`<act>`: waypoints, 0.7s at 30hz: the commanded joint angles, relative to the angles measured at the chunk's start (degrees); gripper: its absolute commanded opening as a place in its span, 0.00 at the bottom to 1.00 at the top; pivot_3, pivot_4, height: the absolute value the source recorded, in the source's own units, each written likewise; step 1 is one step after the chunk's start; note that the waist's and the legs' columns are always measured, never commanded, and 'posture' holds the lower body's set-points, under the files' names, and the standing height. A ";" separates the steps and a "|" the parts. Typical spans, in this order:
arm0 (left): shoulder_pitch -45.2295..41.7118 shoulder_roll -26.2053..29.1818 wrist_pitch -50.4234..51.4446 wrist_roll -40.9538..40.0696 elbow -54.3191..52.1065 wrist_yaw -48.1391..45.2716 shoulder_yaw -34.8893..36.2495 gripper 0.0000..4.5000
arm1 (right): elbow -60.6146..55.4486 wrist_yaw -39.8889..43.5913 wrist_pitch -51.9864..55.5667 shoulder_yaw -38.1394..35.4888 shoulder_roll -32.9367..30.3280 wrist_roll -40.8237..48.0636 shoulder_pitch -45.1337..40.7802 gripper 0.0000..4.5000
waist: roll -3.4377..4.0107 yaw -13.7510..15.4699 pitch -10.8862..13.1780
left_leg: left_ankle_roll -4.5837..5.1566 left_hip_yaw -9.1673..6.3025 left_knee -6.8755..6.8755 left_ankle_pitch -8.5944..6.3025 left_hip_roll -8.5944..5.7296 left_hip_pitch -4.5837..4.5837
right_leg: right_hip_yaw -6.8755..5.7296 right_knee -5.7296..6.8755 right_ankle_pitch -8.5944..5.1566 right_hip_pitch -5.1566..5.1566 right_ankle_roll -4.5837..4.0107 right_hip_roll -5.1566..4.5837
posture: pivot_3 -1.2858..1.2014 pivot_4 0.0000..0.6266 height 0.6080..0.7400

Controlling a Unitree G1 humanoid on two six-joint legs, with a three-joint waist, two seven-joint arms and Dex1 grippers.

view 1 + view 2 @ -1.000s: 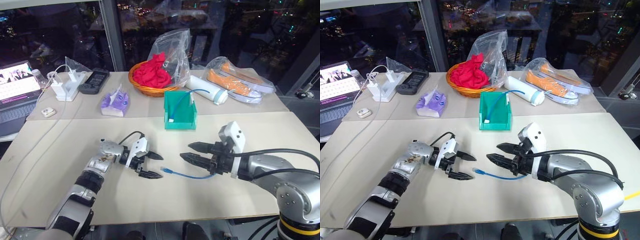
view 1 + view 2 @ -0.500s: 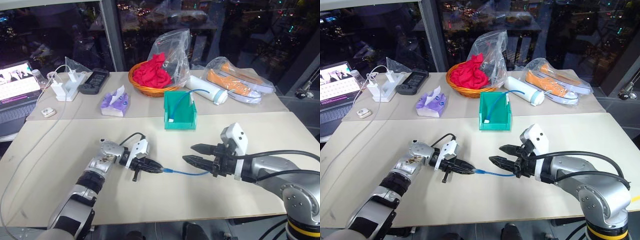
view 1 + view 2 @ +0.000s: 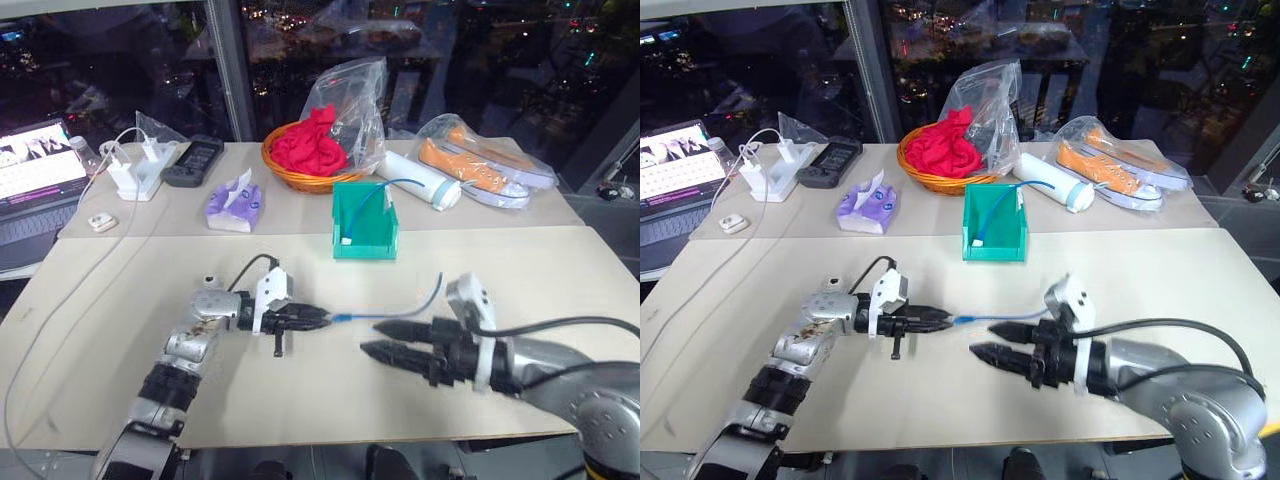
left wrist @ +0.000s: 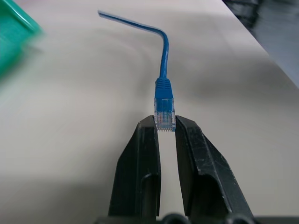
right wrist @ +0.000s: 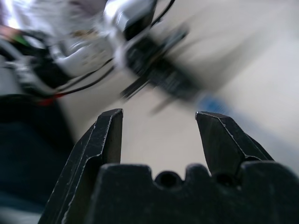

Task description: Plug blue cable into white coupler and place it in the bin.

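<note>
I am holding the left claw (image 3: 318, 319) clenched on the clear plug end of the blue cable (image 4: 163, 70); in the left wrist view the plug is sitting pinched between the two black fingertips (image 4: 149, 128). The cable is running from that plug toward the right claw (image 3: 375, 338), lifting clear of the surface (image 3: 120, 300) and curving upward at its free end (image 3: 437, 282). I am keeping the right claw released, its fingers (image 5: 108, 128) standing apart with nothing between them, just below and beside the cable's span. The bin (image 3: 365, 240) is standing on the surface beyond both claws, well apart from them, with a second blue cable (image 3: 366, 200) leaning inside it. I cannot make out the white coupler.
</note>
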 commanded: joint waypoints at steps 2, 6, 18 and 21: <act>4.33 -1.76 1.09 0.17 -11.23 9.12 1.18 0.03 | 4.48 -20.90 -2.89 4.03 5.80 11.89 1.14 0.65 | -0.05 -0.31 -0.03 | 0.04 0.02 0.02 -0.02 0.01 0.08 | 0.03 -0.02 0.00 0.04 0.00 0.00 | 0.52 0.24 0.87; 5.91 -3.09 1.42 0.29 -14.53 14.10 1.09 0.03 | 7.75 -35.37 -10.09 6.36 11.68 20.51 1.75 0.65 | -0.03 -0.07 -0.03 | 0.13 0.00 0.00 -0.06 0.03 0.14 | 0.05 0.02 0.03 0.00 -0.07 0.01 | 0.52 0.24 0.87; 8.12 -4.20 0.39 0.24 -17.68 18.54 -0.92 0.03 | 10.35 -51.42 -26.50 12.18 20.69 30.13 1.43 0.65 | 0.02 -0.51 -0.06 | 0.12 -0.01 -0.02 -0.05 0.01 0.13 | 0.04 0.00 0.04 0.01 -0.08 0.02 | 0.52 0.24 0.87; 8.00 -4.34 0.45 0.05 -17.79 18.52 -1.26 0.03 | 11.37 -52.30 -28.44 12.91 21.26 28.70 0.17 0.65 | 0.02 -0.43 -0.06 | 0.13 -0.02 -0.02 -0.05 0.00 0.12 | 0.04 0.00 0.04 -0.01 -0.08 0.02 | 0.52 0.24 0.87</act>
